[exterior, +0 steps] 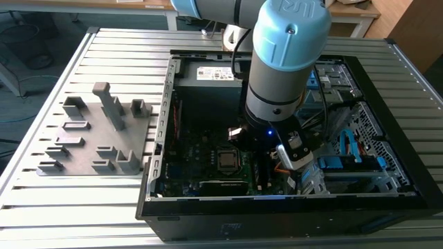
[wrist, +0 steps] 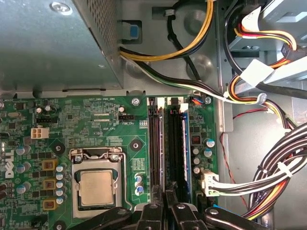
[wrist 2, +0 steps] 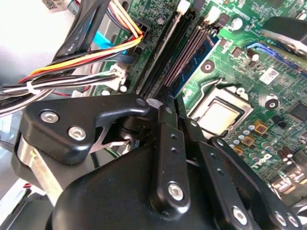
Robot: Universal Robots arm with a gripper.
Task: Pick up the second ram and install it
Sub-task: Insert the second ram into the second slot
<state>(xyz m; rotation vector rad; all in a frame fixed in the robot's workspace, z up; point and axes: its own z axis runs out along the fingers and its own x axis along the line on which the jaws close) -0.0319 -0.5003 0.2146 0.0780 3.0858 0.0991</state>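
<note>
The pincer [wrist: 165, 203] stands inside the open computer case [exterior: 291, 205], directly over the memory slots [wrist: 168, 143]. Beside the slots on one flank sits the CPU socket [wrist: 97, 184], low and flat, offering no obstruction. On the other flank, a bundle of cables [wrist: 276, 167] runs close to the slot row, with a white connector [wrist: 207, 182] plugged in just beside it. The power supply housing [wrist: 53, 43] closes off the board's far edge, and yellow and black wires [wrist: 192, 45] cross the gap beyond the slot ends. In the exterior view, drive bays [exterior: 346, 155] crowd the arm's side. The slatted worktop [exterior: 124, 57] outside the case is open around the grey fixture block [exterior: 97, 135].
</note>
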